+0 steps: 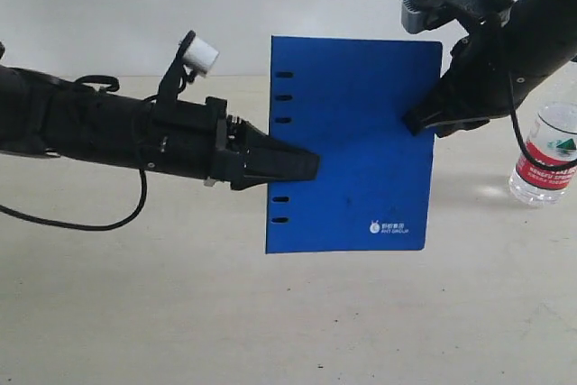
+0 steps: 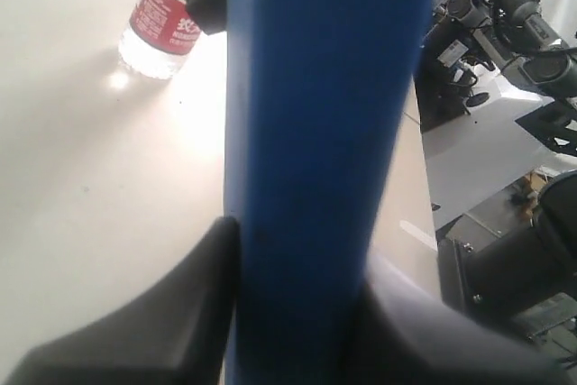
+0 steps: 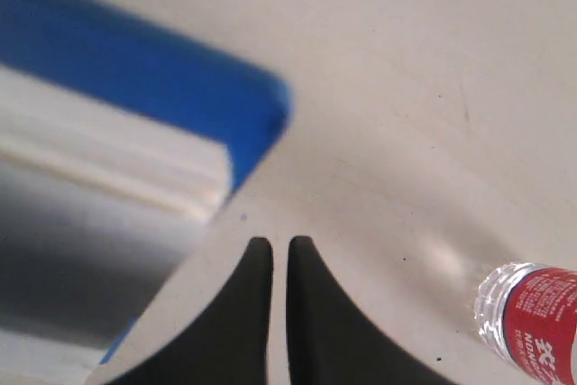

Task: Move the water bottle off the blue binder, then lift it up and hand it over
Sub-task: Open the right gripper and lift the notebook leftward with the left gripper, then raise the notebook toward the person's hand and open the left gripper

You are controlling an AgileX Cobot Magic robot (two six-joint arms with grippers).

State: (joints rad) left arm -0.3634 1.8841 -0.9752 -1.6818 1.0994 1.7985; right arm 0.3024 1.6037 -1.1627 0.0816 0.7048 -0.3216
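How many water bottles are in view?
1. The water bottle stands on the table, right of the blue binder held by the left gripper; more could hide beyond the frame edge.

blue binder (image 1: 361,146), red-labelled clear water bottle (image 1: 544,161)

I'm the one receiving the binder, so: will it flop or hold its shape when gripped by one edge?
Likely stiff: the blue binder stands flat and straight though the left tool pinches only its slotted edge. Probably light, since that one narrow pinch seems to carry it. Its smooth cover may slip, so grip firmly.
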